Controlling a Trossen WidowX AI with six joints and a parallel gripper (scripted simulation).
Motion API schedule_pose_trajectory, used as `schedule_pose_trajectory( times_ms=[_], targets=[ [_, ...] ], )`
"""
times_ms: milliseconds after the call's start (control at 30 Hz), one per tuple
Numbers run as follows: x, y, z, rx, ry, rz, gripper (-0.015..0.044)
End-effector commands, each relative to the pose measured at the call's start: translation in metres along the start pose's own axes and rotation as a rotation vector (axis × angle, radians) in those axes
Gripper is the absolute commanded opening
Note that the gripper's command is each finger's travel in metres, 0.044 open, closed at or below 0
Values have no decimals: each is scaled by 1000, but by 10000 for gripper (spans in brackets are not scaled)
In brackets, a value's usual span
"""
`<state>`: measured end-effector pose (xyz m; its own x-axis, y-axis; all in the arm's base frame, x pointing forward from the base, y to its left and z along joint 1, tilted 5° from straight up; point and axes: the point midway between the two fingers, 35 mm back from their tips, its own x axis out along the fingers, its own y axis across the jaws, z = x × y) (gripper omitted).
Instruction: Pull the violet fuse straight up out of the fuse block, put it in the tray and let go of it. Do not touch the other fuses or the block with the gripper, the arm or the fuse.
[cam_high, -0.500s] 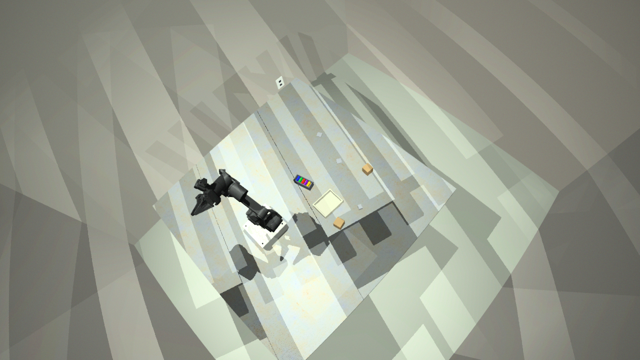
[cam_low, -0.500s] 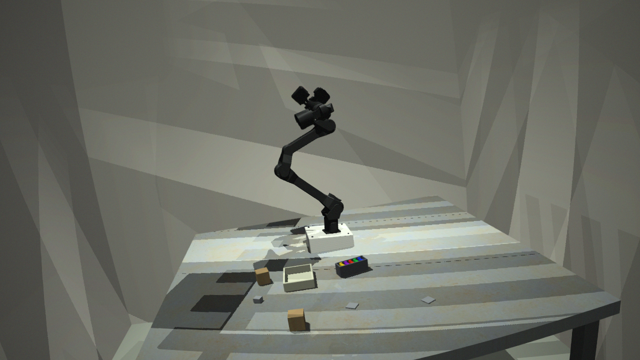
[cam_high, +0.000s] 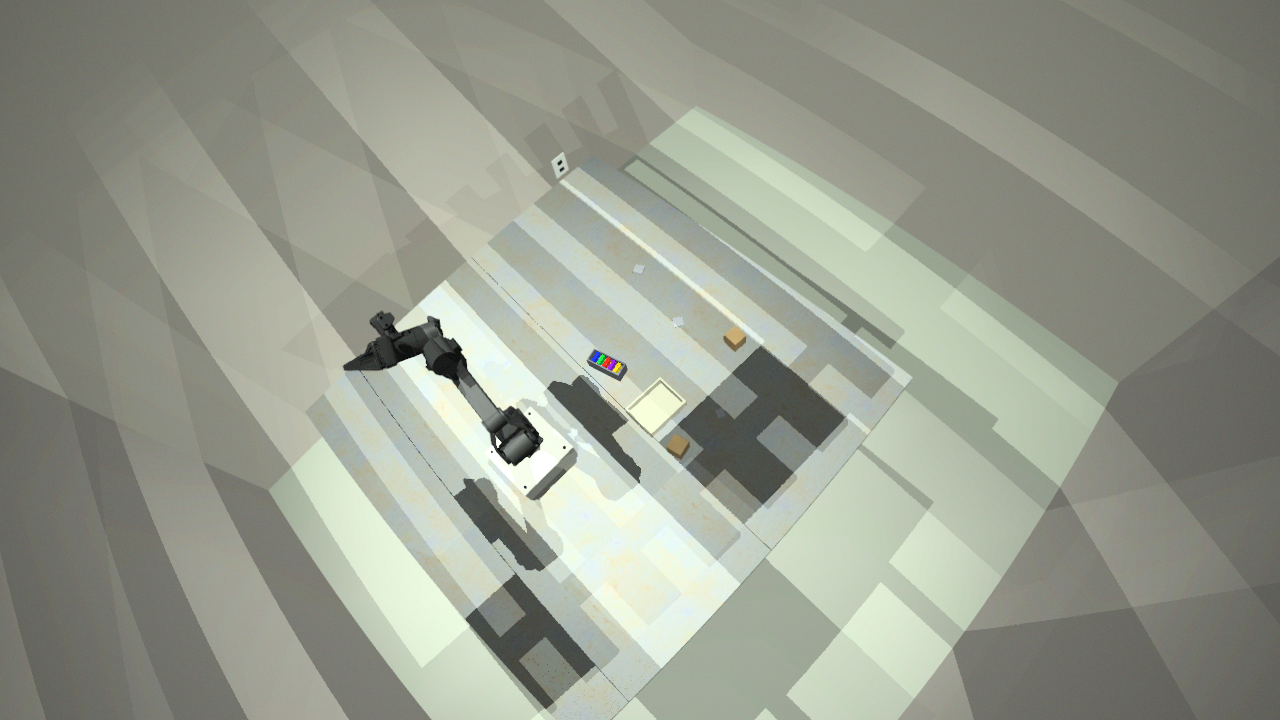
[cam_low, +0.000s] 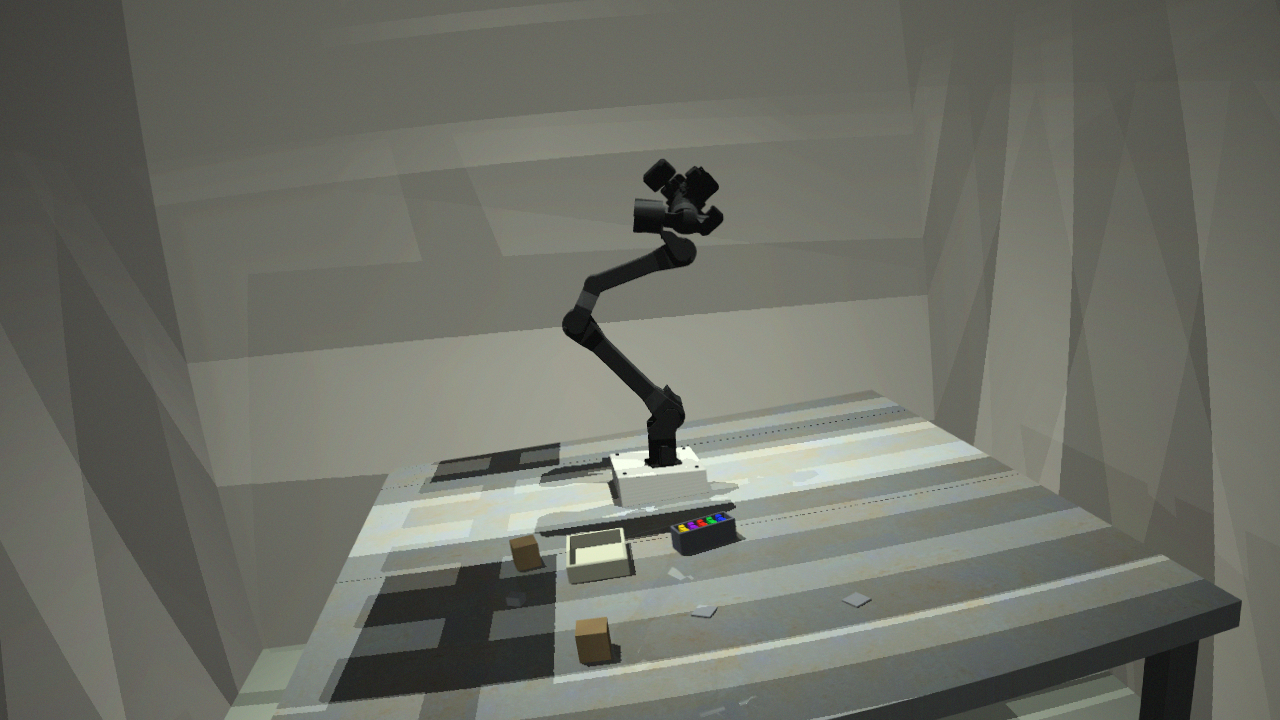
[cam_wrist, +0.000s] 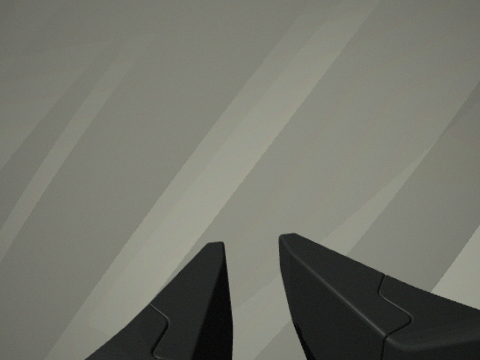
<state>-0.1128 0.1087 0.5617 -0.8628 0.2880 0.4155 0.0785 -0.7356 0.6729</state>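
The violet fuse (cam_high: 613, 365) (cam_low: 691, 526) sits in the dark fuse block (cam_high: 605, 371) (cam_low: 704, 540), between the yellow fuse (cam_high: 619, 368) (cam_low: 682, 528) and the red fuse (cam_high: 606, 362) (cam_low: 701, 522). The cream tray (cam_high: 656, 407) (cam_low: 599, 569) stands beside the block, apart from it, and looks empty. My gripper (cam_high: 348, 367) (cam_wrist: 252, 255) is raised high behind the base, pointing away from the block. Its fingers are open by a narrow gap with nothing between them. The fingertips are hard to make out in the exterior view.
One tan cube (cam_high: 677, 445) (cam_low: 524, 553) stands beside the tray, and another tan cube (cam_high: 734, 337) (cam_low: 593, 641) is farther from the base. Flat grey chips (cam_high: 638, 268) (cam_low: 856, 600) lie on the table. The white robot base (cam_high: 547, 467) (cam_low: 662, 488) stands near the block.
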Motion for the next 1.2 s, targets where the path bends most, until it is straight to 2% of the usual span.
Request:
schedule_pose_trajectory(
  times_ms=[0,133,300,633,900,1167],
  targets=[
    [-9,-31,40,-36,-142,-74,64],
    [-30,-66,83,-81,-297,-179,64],
    [-73,-111,133,-121,-500,-342,64],
    [-209,-186,197,-181,-854,-762,64],
    [-344,-223,197,-165,-1051,-1170,64],
    [-474,-237,147,-36,-1133,-1601,64]
  ],
)
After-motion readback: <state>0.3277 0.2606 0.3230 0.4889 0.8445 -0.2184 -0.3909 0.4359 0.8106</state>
